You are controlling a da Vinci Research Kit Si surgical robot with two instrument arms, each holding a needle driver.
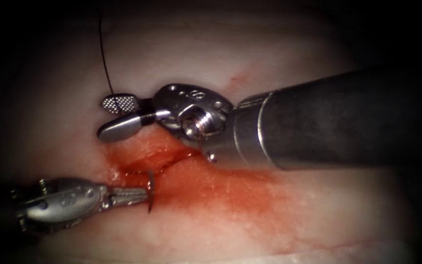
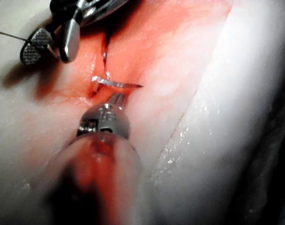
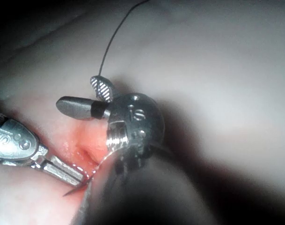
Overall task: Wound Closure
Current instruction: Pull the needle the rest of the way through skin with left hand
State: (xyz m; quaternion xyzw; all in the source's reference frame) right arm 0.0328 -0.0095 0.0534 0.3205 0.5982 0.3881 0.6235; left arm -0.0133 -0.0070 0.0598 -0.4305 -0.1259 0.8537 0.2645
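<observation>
My left tool [image 1: 140, 196] comes in low from the endoscope's left, and its jaws are closed just short of the needle [image 1: 150, 193]. They point at it partway along its curve, not at either end. In the endoscope view the needle stands nearly upright across my jaw tips, one short length above them toward the cut [image 1: 159, 159] and one sharp-looking end below them. In my left wrist view the same needle [image 2: 118, 84] lies crosswise just ahead of my jaws, with one end at the reddened lip of the cut and the other pointing free over the tissue [image 1: 279, 49]. I judge that end at the lip to be touching or just entering the tissue, but I cannot tell how deep it goes.

My right tool [image 1: 123, 116] sits above the cut, well apart from the needle, with its jaws spread open and holding nothing. The thread [image 1: 104, 54] runs down from the top of the endoscope view and passes across the ribbed face of the upper jaw; it lies against that jaw, not pinched. The right wrist view shows the same: open jaws and the thread [image 3: 112, 40] rising away from them.

So the needle lies below and slightly to the right of my right jaws, across the cut from them, its long axis roughly up-and-down. My left tool is plainly the nearer one, just short of it. Red fluid [image 1: 221, 190] spreads from the cut toward the right.
</observation>
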